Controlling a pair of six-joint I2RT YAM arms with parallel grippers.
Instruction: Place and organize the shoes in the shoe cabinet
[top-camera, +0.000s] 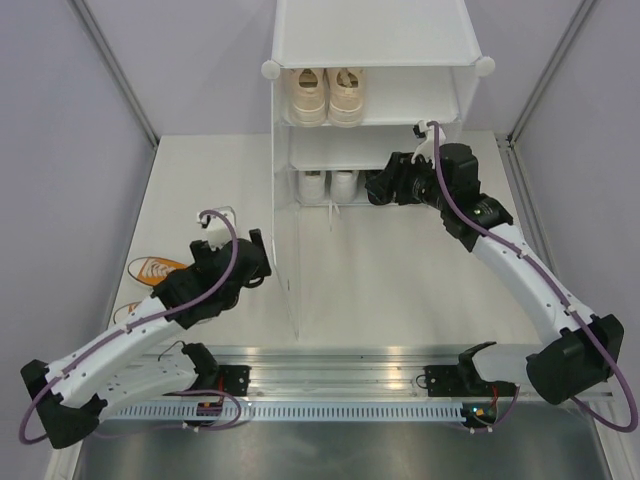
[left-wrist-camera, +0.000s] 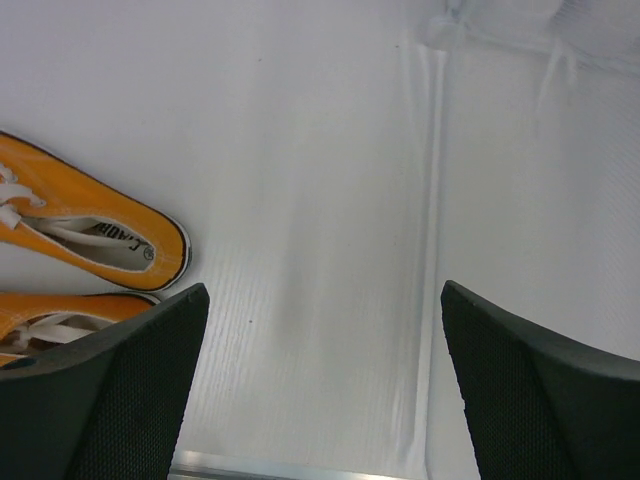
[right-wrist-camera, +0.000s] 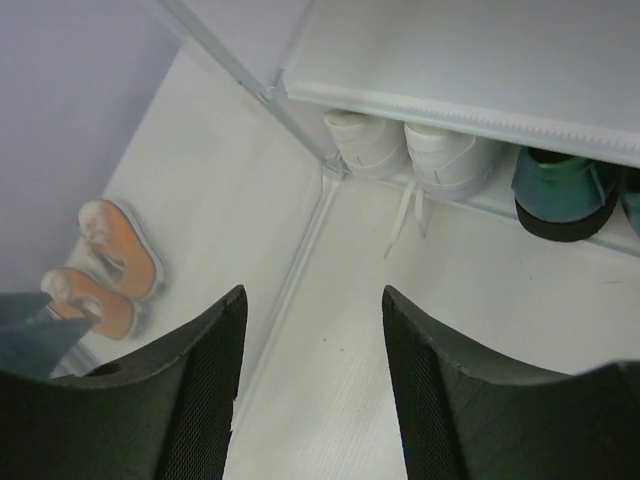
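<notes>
Inside shoe cabinet (top-camera: 370, 30), holds cream sneakers (top-camera: 328, 95), white sneakers (top-camera: 328, 185) and dark green heels (right-wrist-camera: 560, 185); lacks only orange sneakers (top-camera: 155, 268), lying on counter (top-camera: 400, 280). Grips nothing with left end effector (left-wrist-camera: 322, 295) or right end effector (right-wrist-camera: 312, 295), both spread apart.

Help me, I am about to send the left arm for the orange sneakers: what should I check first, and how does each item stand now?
1. Left gripper open and empty: ok.
2. Orange sneakers within easy approach: ok, both lie on the table left of the shoe cabinet, near that gripper.
3. Right gripper holding nothing: ok, jaws apart.
4. Right gripper clear of the cabinet front: not ok, it sits at the low tier by the white sneakers and green heels.
5. Free tier for the orange pair: cannot tell; cream sneakers fill only the left half of one upper tier.
</notes>
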